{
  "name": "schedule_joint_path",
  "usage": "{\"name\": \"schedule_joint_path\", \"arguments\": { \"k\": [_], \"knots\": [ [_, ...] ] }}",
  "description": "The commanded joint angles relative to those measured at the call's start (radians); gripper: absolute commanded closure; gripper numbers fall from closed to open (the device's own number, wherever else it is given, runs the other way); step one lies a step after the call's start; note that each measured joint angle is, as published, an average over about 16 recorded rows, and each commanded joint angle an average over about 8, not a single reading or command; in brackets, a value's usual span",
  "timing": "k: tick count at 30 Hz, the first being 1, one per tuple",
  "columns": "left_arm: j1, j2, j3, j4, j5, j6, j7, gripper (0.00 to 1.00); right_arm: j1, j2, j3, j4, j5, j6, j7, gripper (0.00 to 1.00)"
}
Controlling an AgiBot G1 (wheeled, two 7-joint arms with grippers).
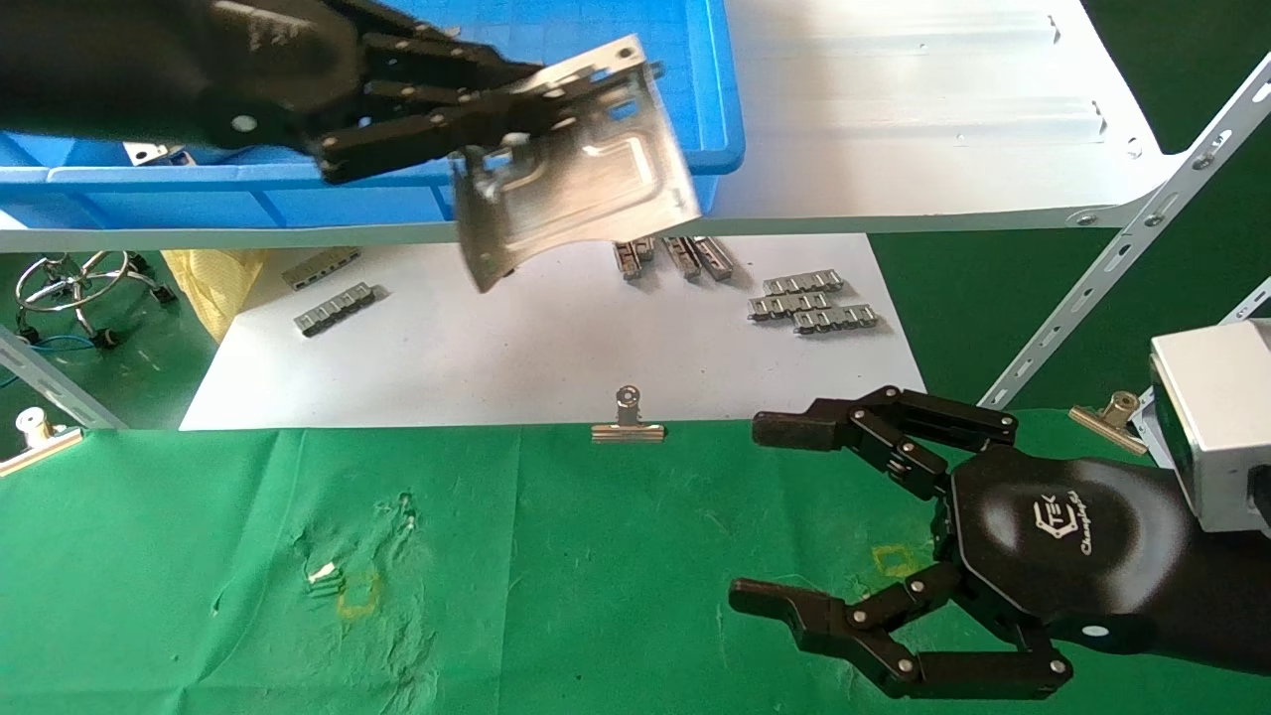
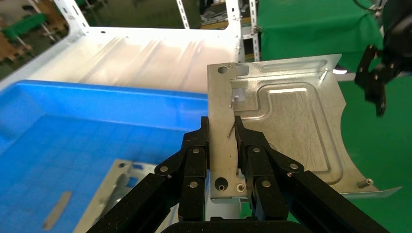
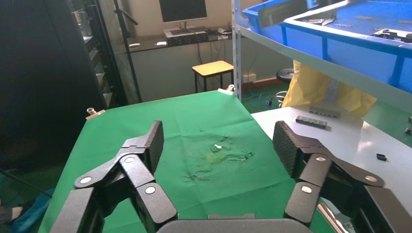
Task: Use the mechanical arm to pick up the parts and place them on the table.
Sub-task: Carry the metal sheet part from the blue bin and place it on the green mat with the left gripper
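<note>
One plate is pinched by its edge in my left gripper, up in the air at upper centre of the head view, over the blue bin's front rim. My right gripper hovers at lower right above the green table, fingers spread wide, holding nothing.

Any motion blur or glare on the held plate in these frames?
Head view: the silver stamped sheet-metal plate in the left end effector is smeared at its lower edge. Left wrist view: the same plate is crisp, with a bright glint along its raised channel.
</note>
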Motion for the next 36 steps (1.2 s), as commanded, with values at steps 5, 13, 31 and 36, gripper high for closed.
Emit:
{"name": "schedule_joint_path", "arguments": {
  "k": [5, 13, 31, 36],
  "knots": [
    [0.112, -0.113, 0.054, -0.241, -0.133, 0.011, 0.007, 1.00, 0.000, 0.000, 0.000, 0.000, 0.000, 0.000, 0.000, 0.00],
    [0.230, -0.299, 0.208, -0.528, -0.259, -0.018, 0.048, 1.00, 0.000, 0.000, 0.000, 0.000, 0.000, 0.000, 0.000, 0.00],
    [0.510, -0.331, 0.283, -0.438, -0.147, -0.245, 0.373, 1.00, 0.000, 0.000, 0.000, 0.000, 0.000, 0.000, 0.000, 0.00],
    [0.549, -0.342, 0.285, -0.428, -0.145, -0.254, 0.426, 1.00, 0.000, 0.000, 0.000, 0.000, 0.000, 0.000, 0.000, 0.00]
  ]
}}
